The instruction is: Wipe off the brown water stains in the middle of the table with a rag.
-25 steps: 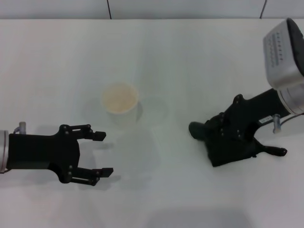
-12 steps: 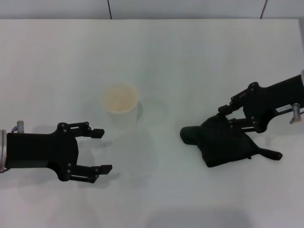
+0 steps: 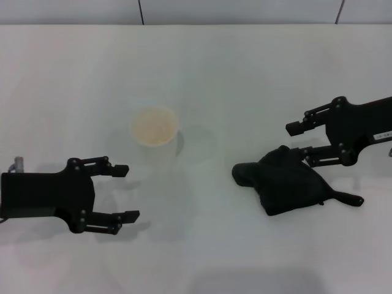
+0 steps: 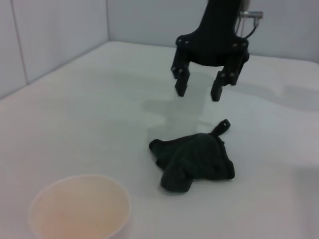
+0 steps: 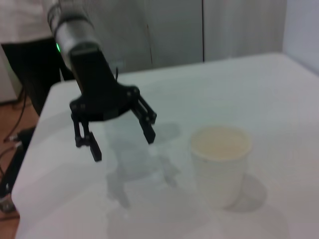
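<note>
The black rag [image 3: 285, 182] lies crumpled on the white table [image 3: 245, 73] at the right, its thin tail pointing right. It also shows in the left wrist view [image 4: 194, 159]. My right gripper [image 3: 298, 144] is open and empty, just right of and beyond the rag, apart from it; the left wrist view shows it hovering above the table [image 4: 198, 92]. My left gripper [image 3: 127, 192] is open and empty at the front left; it also shows in the right wrist view [image 5: 122, 143]. No brown stain shows in any view.
A cream-tinted white paper cup [image 3: 154, 127] stands upright left of the table's middle, beyond my left gripper; it also shows in the wrist views [image 4: 79, 209] [image 5: 220, 159]. The table's far edge meets a grey wall [image 3: 245, 9].
My right gripper let go of the rag, opened and moved up. The rag stayed on the table, shifted slightly left. My left gripper slid back a little.
</note>
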Controlling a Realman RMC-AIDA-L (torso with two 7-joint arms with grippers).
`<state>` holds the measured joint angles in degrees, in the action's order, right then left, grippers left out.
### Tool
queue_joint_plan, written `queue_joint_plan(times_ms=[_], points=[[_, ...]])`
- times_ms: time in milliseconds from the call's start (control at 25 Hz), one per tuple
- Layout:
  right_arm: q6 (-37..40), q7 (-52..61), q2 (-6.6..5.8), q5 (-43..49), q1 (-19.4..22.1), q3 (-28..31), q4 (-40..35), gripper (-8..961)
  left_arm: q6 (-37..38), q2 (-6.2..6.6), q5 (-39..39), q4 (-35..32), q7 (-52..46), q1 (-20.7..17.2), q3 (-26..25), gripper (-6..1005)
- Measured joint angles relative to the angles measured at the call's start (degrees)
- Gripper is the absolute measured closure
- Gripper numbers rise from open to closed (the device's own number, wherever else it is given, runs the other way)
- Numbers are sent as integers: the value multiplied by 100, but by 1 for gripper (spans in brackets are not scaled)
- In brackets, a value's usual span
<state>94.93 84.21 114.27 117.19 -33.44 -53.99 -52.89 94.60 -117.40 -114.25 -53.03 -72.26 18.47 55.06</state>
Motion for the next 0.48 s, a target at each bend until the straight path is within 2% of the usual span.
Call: queue_joint_plan(times_ms=[200,480], points=[[248,-164,-34,-42,55,318,45,473,86,3,0,69,81,-36,-199,124],[293,-202,-43,-50,99,364,95,476,126,33,0,171,91,-4,-221,124]])
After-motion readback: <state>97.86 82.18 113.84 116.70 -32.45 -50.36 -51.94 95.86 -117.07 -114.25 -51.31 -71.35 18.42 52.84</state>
